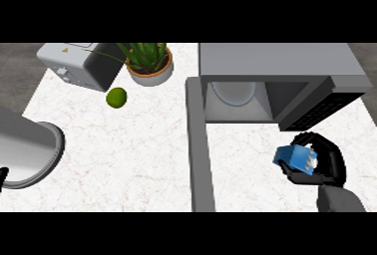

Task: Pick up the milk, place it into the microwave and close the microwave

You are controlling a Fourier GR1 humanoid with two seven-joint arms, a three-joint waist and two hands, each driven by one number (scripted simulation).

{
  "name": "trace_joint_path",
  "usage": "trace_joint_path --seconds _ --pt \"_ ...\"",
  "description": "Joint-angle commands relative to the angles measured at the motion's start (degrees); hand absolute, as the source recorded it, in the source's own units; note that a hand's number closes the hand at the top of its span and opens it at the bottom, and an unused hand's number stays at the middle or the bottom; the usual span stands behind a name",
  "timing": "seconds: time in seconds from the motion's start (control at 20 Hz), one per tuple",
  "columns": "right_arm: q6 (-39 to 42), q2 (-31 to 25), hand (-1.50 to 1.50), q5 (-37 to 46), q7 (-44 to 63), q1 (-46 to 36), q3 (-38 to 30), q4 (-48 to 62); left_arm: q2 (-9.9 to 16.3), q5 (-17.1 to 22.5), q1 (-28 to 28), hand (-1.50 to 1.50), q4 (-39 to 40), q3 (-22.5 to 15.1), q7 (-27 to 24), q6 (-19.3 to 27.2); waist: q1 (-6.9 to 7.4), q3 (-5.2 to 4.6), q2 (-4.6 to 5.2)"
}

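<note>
The right hand (322, 162) was curled round the blue milk carton (296, 156), holding it at the near right of the white tabletop (125, 149), just in front of the microwave (280, 74). The microwave's door (199, 149) stood open, swung toward the near side. A lime (116, 97), a potted plant (150, 62) and a toaster (77, 64) sat at the far left. The left hand did not show clearly.

One milk carton (296, 157), one microwave (280, 64), one toaster (77, 64)
</note>
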Motion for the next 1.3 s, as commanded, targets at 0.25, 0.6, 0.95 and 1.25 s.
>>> trace_joint_path --seconds 0.25,0.6,0.95,1.25 --pt "0.6 5.6 1.50 -4.4 12.6 6.6 4.8 -20.3 0.2 3.1 1.0 -1.50 -0.9 2.8 0.9 -1.9 -0.13 -0.03 -0.10" --pt "-8.0 9.0 1.50 1.5 16.3 2.3 8.9 -24.8 -0.3 1.1 2.9 -1.50 3.6 0.4 -4.3 -2.3 0.38 -0.01 0.04" --pt "-15.3 9.4 1.50 7.6 25.1 -3.2 10.5 -24.9 0.8 3.6 0.9 -1.50 3.8 5.3 -0.8 -3.7 0.31 0.01 0.09" --pt "-17.6 8.6 1.50 8.7 29.3 -16.1 8.6 -14.5 2.9 8.1 1.6 -1.50 4.9 10.6 -1.8 -7.5 0.76 0.01 0.12"
